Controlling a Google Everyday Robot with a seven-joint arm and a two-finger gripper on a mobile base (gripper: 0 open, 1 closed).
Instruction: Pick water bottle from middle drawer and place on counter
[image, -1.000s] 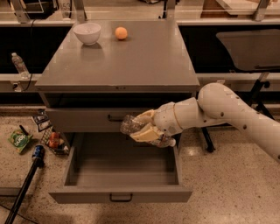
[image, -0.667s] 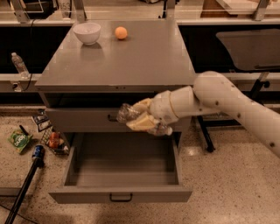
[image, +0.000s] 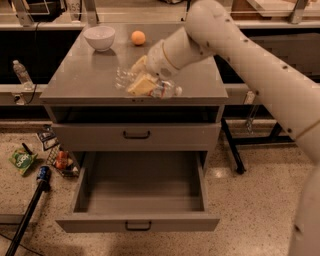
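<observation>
1 second ago the gripper held the water bottle low against the cabinet face, just above the open middle drawer. Now both have risen and sit over the front part of the counter, so the lift out of the drawer looks done and only the set-down remains. Reading from the left, a 2nd, label-less bottle stands on a ledge well apart at 9 o'clock of the cabinet and plays no part here. On the counter a white bowl sits at 11 o'clock with an orange near it at 12 o'clock, both unmoved and well apart from the load. The water bottle lies roughly on its side across the claw, its crinkled clear body reaching toward 9 o'clock of the fingers and its other end toward 4 o'clock, near the counter's front edge at 6 o'clock. The 2 tan fingers are closed round its middle and grip nothing else. Whether the bottle touches the surface or hangs just above it cannot be told. Below, the drawer stands pulled out, the bottle no longer in it. Next, I judge, comes lowering and letting go, kept back from the front edge so the bottle cannot roll off.
</observation>
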